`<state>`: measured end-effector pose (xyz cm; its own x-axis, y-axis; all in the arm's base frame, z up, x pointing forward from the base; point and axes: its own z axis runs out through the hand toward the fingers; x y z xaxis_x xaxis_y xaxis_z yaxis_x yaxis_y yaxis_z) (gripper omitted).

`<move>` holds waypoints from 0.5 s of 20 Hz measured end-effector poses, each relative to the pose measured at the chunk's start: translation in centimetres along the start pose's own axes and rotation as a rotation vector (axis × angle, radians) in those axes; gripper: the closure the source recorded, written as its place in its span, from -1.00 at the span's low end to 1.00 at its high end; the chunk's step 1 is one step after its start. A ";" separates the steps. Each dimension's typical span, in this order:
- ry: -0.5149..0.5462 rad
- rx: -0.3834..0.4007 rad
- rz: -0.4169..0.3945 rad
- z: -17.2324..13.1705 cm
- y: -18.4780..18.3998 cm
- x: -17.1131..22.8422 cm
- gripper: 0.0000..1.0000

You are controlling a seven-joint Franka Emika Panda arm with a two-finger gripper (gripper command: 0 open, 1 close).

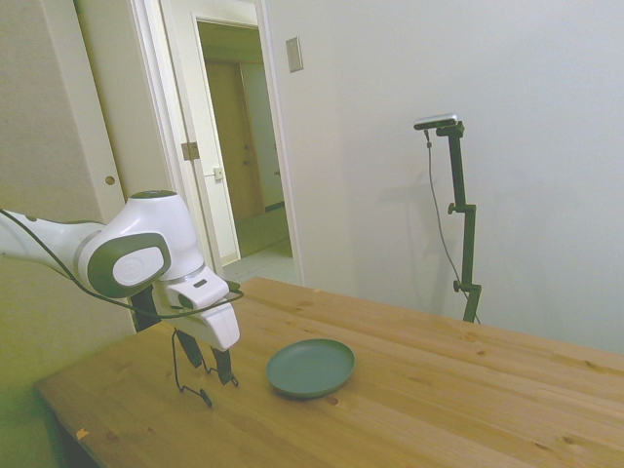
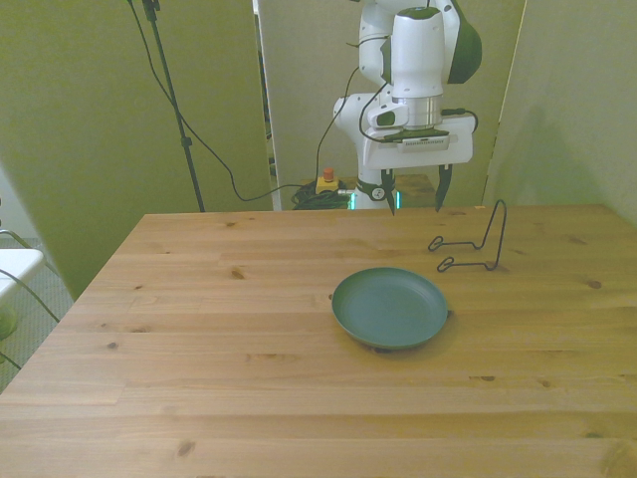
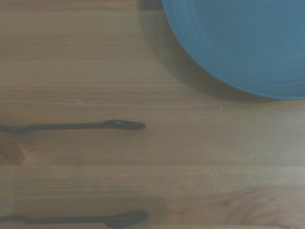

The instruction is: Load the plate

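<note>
The teal-green plate (image 1: 310,367) (image 2: 389,307) lies flat on the wooden table with nothing on it. Its rim fills one corner of the wrist view (image 3: 238,43). A thin black wire stand (image 1: 185,375) (image 2: 483,244) stands beside the plate, toward the front view's right. Its two feet (image 3: 81,126) reach toward the plate. My gripper (image 1: 213,371) (image 2: 415,204) hangs open above the table, behind the plate and close to the stand, with nothing between its fingers.
The wooden table (image 2: 199,349) stretches wide toward the front view's left and near edge. A yellow box with a red button (image 2: 325,181) and cables sit beyond the far edge. A white object (image 2: 15,264) stands off the table at the front view's left.
</note>
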<state>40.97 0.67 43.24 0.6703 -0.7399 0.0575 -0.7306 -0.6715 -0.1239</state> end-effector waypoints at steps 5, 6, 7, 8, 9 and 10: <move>0.031 -0.003 0.019 0.0 -0.5 0.2 -1.00; 0.047 -0.004 0.027 0.0 -0.9 0.4 -1.00; 0.064 -0.002 0.039 -0.1 -1.4 0.7 -1.00; 0.076 0.000 0.050 -0.2 -2.0 1.1 -1.00; 0.090 0.003 0.062 -0.3 -2.6 1.6 -1.00; 0.100 0.005 0.074 -0.3 -3.3 2.2 -1.00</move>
<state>44.83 1.23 44.07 0.5978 -0.7882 0.1463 -0.7769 -0.6146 -0.1368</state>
